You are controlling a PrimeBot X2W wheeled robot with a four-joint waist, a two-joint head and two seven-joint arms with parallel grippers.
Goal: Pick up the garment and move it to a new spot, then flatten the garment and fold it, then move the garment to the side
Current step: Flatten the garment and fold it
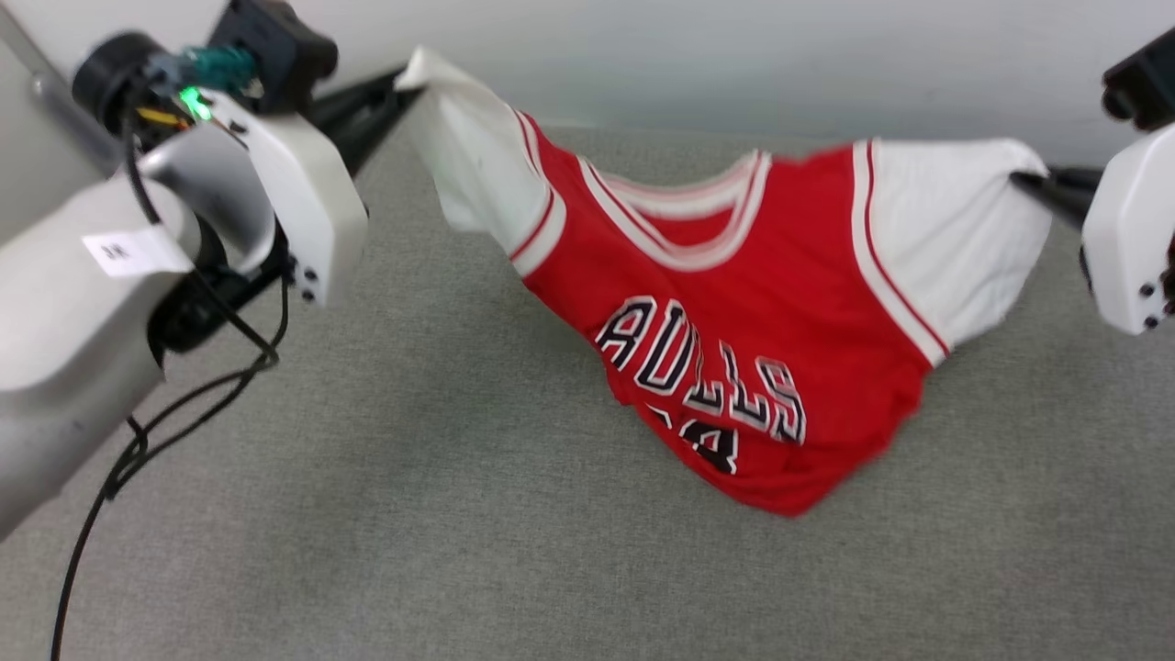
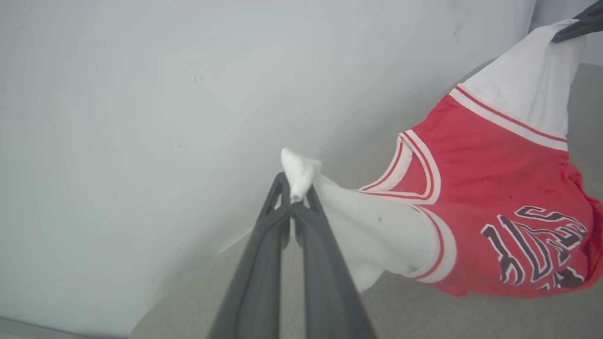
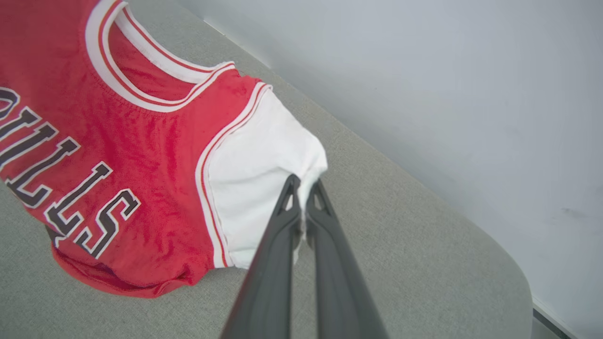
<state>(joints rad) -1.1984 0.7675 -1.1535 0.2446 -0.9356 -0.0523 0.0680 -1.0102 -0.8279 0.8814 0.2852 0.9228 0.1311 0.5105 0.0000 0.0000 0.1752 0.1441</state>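
Observation:
The garment (image 1: pixel 734 312), a red jersey with white sleeves and black lettering, hangs stretched between both arms, front facing me, its lower hem sagging onto the grey table (image 1: pixel 413 477). My left gripper (image 1: pixel 404 87) is shut on the tip of one white sleeve, up at the far left. In the left wrist view the gripper (image 2: pixel 294 188) pinches that sleeve's bunched edge and the garment (image 2: pixel 490 197) trails off to the right. My right gripper (image 1: pixel 1023 179) is shut on the other sleeve at the far right. Its own view shows the gripper (image 3: pixel 304 188) clamping white cloth of the garment (image 3: pixel 141 165).
A pale wall (image 1: pixel 734 55) rises right behind the table's far edge. A black cable (image 1: pixel 138 450) dangles from my left forearm at the lower left. The table's rounded corner (image 3: pixel 513 282) lies close to the right gripper.

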